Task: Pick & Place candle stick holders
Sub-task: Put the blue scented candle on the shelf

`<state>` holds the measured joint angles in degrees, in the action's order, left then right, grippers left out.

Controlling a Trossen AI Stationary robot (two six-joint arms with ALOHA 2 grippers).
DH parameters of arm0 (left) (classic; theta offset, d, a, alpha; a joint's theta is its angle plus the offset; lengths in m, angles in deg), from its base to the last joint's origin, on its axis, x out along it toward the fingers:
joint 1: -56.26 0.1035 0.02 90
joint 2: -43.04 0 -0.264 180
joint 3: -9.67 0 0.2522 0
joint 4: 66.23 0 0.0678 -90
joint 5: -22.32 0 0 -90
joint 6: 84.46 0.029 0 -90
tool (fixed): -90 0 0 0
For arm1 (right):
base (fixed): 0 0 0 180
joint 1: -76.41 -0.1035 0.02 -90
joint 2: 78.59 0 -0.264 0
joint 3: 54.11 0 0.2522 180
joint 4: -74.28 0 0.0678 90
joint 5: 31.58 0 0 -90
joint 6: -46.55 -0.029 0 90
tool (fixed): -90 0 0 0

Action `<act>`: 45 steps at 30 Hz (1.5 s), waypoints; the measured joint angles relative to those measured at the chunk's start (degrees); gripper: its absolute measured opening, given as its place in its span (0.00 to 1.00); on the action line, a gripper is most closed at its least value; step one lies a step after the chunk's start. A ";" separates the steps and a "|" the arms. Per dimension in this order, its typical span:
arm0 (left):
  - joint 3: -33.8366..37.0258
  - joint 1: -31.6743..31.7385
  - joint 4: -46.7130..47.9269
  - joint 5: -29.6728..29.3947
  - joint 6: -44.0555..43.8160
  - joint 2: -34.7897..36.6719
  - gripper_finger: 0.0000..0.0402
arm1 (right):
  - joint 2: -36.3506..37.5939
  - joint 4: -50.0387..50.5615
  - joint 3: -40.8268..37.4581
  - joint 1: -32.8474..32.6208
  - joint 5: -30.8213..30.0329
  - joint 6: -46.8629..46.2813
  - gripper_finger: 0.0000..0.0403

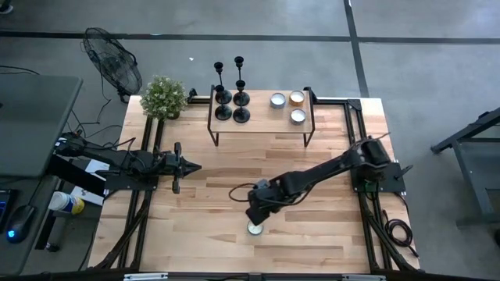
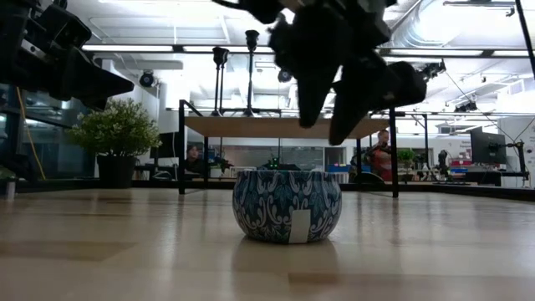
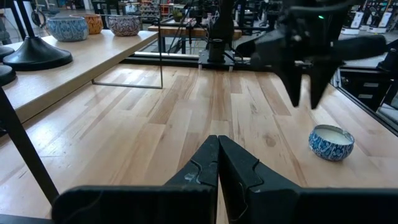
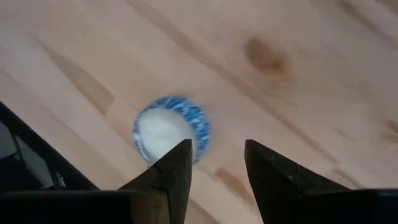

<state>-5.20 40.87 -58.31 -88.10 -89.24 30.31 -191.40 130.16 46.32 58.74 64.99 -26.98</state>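
Four slim matte-black metal candlesticks [image 1: 230,92] stand at twelve o'clock on the raised wooden shelf [image 1: 262,125]. Right gripper [image 1: 255,216], fingers spread, hovers above a blue patterned tealight tin [image 2: 287,206]; left gripper [image 1: 195,167] pressed together at nine o'clock.

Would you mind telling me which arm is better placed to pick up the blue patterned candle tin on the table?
Right. The right gripper hangs open directly above the blue tin; the left gripper is shut, off to the side.

Shelf [image 1: 262,125]: set at the table's [image 1: 312,242] far edge.
Candle stick holders [image 1: 230,94]: four, grouped on shelf's left end.
Tealight cups [image 1: 287,105]: three, on shelf's right end.
Patterned candle tin [image 1: 255,229]: near the table's front edge, centre.
Potted plant [image 1: 164,97]: far-left corner.
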 joint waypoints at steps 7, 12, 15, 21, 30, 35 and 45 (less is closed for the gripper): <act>0.00 0.01 0.00 -0.02 0.01 -0.01 0.00 | -5.56 0.12 3.94 -1.06 3.15 -2.04 0.35; 0.00 0.00 0.00 -0.01 0.02 -0.01 0.00 | -6.98 0.18 3.87 -1.78 3.83 -3.97 0.35; 0.00 0.00 0.00 -0.01 0.02 -0.01 0.00 | -6.98 0.23 3.50 -1.91 3.87 -4.59 0.35; 0.00 -0.01 0.00 0.00 0.01 -0.02 0.00 | -6.98 0.45 3.48 -1.89 3.06 -4.66 0.35; 0.00 -0.01 0.00 -0.01 0.01 0.00 0.00 | -6.98 -0.79 3.48 -1.91 3.04 -5.73 0.35; 0.00 -0.01 0.00 0.00 0.00 0.00 0.00 | -7.39 -1.24 3.50 -2.17 3.17 -6.12 0.35; 0.00 0.01 0.00 -0.02 0.02 0.00 0.00 | -8.64 -2.51 3.52 -2.37 3.50 -6.14 0.34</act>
<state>-5.20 40.88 -58.31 -88.12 -89.22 30.31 -200.04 127.65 49.85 56.37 68.48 -33.13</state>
